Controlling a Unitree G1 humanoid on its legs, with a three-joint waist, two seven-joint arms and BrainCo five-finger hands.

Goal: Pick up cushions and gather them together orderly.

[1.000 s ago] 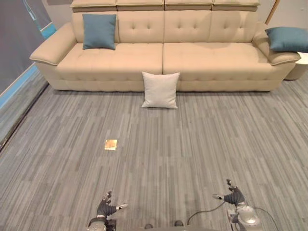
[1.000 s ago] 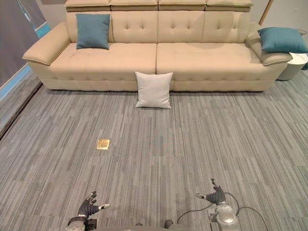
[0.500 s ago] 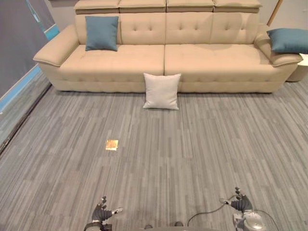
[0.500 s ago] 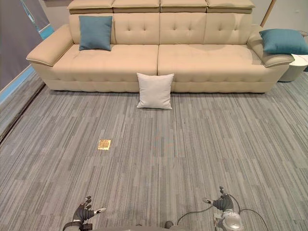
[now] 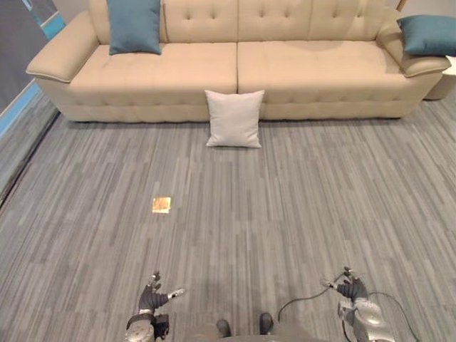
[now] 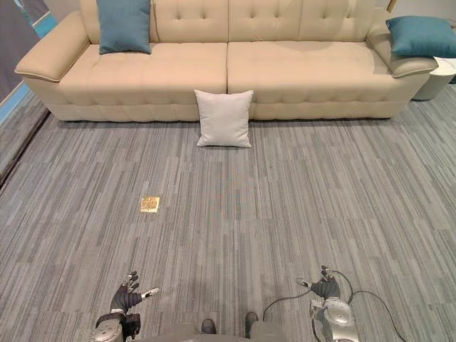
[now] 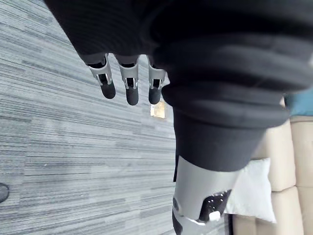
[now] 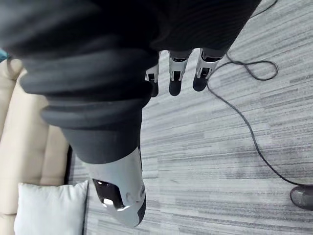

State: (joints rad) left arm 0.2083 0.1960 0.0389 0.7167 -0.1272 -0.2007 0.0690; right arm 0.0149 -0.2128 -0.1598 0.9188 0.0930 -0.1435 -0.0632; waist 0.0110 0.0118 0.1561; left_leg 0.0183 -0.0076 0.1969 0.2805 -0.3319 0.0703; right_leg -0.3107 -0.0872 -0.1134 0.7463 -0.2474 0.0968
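A white cushion (image 5: 234, 118) stands on the floor, leaning against the front of the beige sofa (image 5: 292, 71). One teal cushion (image 5: 134, 26) leans on the sofa's backrest at its left end. Another teal cushion (image 5: 428, 34) lies on the right armrest. My left hand (image 5: 154, 301) hangs low at the near left, far from every cushion, fingers relaxed and empty. My right hand (image 5: 350, 290) hangs at the near right, also open and empty. The white cushion (image 7: 250, 193) also appears in the left wrist view, and the same white cushion (image 8: 49, 208) in the right wrist view.
Grey striped carpet spreads between me and the sofa. A small brass floor plate (image 5: 162, 205) sits in the carpet left of centre. A round white side table (image 5: 447, 77) stands beside the sofa's right end. A blue-edged dark wall (image 5: 18, 107) runs along the left.
The whole picture has shifted: the camera has tilted down and moved nearer the sofa. Both hands stay low and open, and the cushions lie as before.
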